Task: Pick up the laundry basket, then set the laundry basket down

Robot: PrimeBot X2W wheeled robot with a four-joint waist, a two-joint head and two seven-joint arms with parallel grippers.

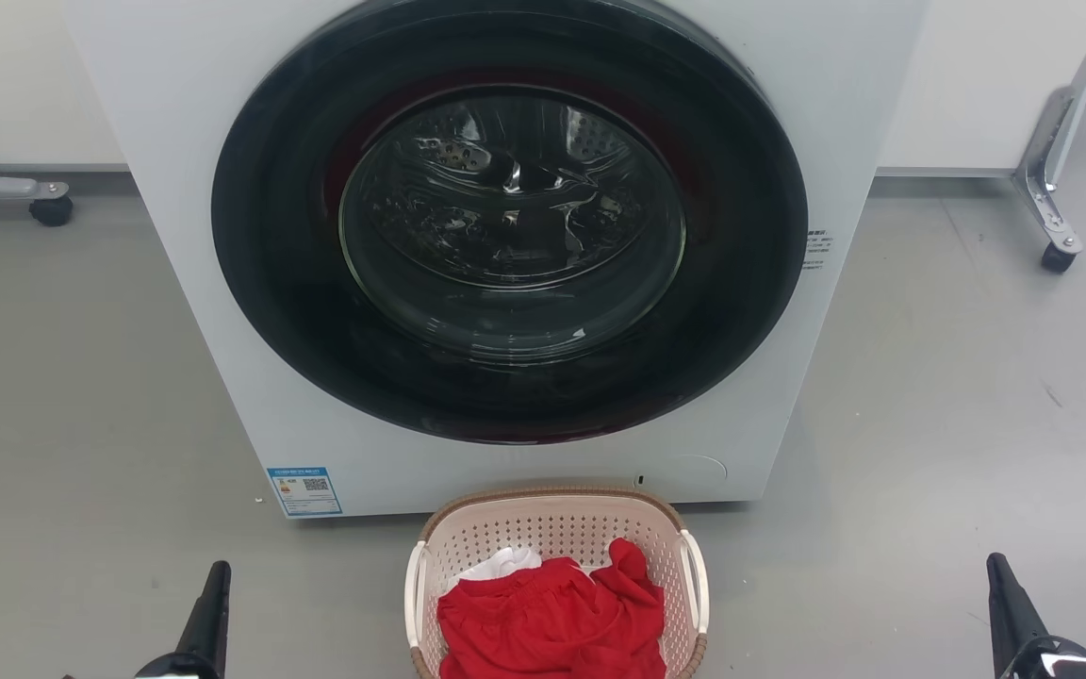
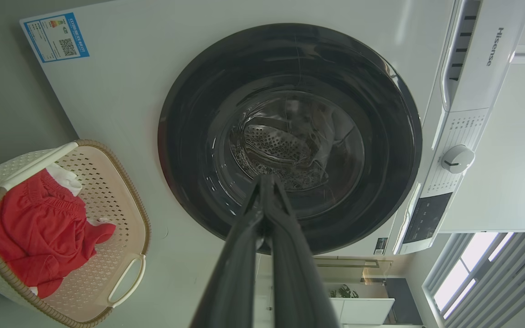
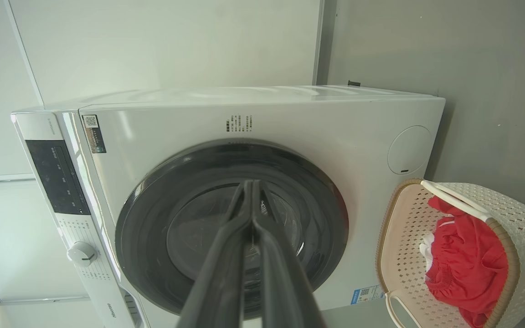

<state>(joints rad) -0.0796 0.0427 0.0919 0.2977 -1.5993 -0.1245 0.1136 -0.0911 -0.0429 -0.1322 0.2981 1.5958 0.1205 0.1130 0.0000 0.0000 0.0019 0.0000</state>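
Dark fingers of the left gripper [image 2: 266, 181] are seen pressed together tip to tip in the left wrist view with nothing pinched between them. Same story for the right gripper [image 3: 249, 184]: closed up, nothing carried. The laundry basket [image 1: 552, 528] is parked on the grey floor [image 1: 81, 377] just in front of the white front-load washer [image 1: 175, 283], whose round door [image 1: 505, 217] is shut. It sits dead centre between the two arms. A red garment [image 1: 552, 622] is bunched up inside it, with a bit of white cloth [image 1: 505, 563] tucked behind. One white side handle [image 1: 414, 589] is turned toward the left arm and the other white handle [image 1: 694, 580] toward the right, which is probably why it's squared up like that, so each could be reached from its own side. Both grippers are held low and wide in the head view, well apart from the basket, fingers pointed at the washer. The washer looks tipped over in both wrist views, so the wrists are likely rolled sideways. Honestly, a basket on the floor with two empty grippers could be read as waiting to be lifted or as already set back down.
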